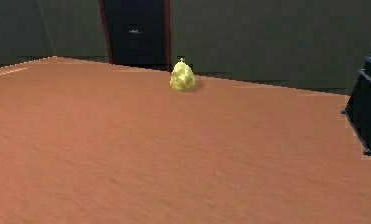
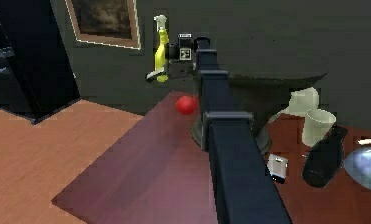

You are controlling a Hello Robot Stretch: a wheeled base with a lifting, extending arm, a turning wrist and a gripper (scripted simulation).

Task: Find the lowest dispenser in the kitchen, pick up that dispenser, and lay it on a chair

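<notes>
Holds the dispenser (image 2: 159, 35) at the tip of the tool (image 2: 169, 58), up in the air, clear of the bench (image 2: 123, 170) and the red ball (image 2: 185, 103) below the tool. Kept high, likely to bump nothing on the way. Cannot tell how tight the grip is.

The floor (image 1: 113, 140) is rendered as matt reddish wood. The counter (image 2: 133, 175) is shown smooth and wood-toned. The dispenser (image 2: 160, 50) is seen as glossy yellow plastic.

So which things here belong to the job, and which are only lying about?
For the job: yellow spray bottle, hanging clear of the table.
Only lying about: red round thing, white jug, cup, framed picture, yellow lump on the floor.
</notes>
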